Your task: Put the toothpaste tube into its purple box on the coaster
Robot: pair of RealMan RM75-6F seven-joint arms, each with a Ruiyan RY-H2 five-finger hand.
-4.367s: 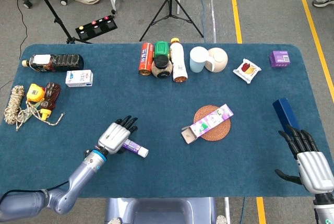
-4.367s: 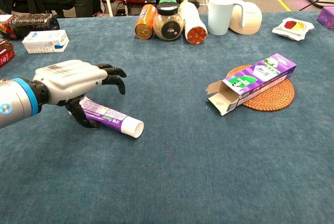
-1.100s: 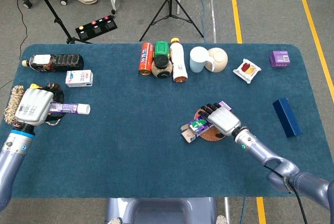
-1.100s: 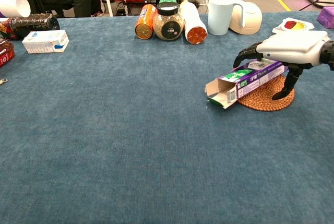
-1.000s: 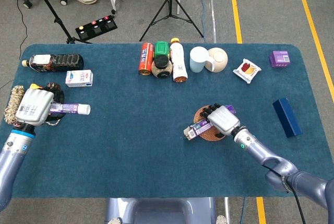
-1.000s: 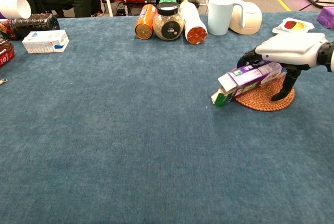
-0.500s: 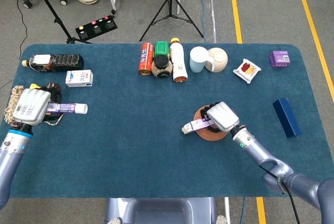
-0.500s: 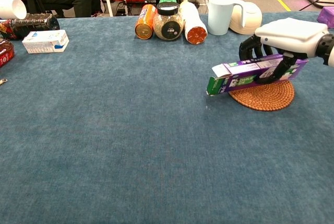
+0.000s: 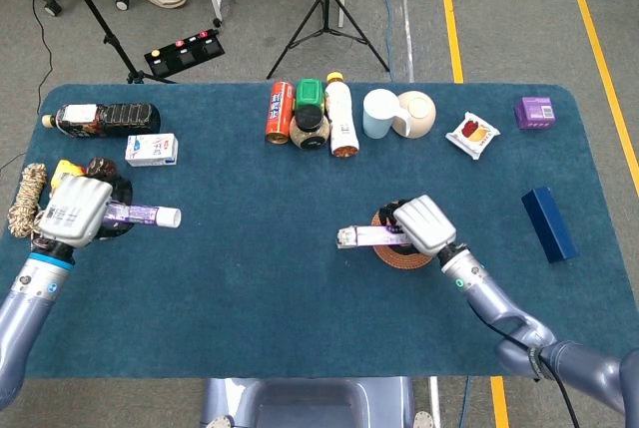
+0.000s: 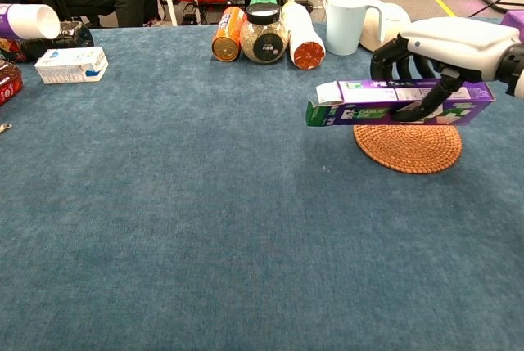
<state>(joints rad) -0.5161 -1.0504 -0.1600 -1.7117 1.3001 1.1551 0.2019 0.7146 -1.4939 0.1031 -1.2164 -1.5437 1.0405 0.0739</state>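
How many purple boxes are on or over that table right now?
2. The long purple box is held up by the right hand above the coaster. A small purple box lies at the table's far right corner.

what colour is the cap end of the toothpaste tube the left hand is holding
White. The toothpaste tube in the left hand has a purple body and a white cap; the head view shows it best.

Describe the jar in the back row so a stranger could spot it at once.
On the blue table, look at the far edge's middle, where a row of containers stands. The jar sits between an orange can and a pale bottle; it alone is squat, round, clear glass with a black lid.
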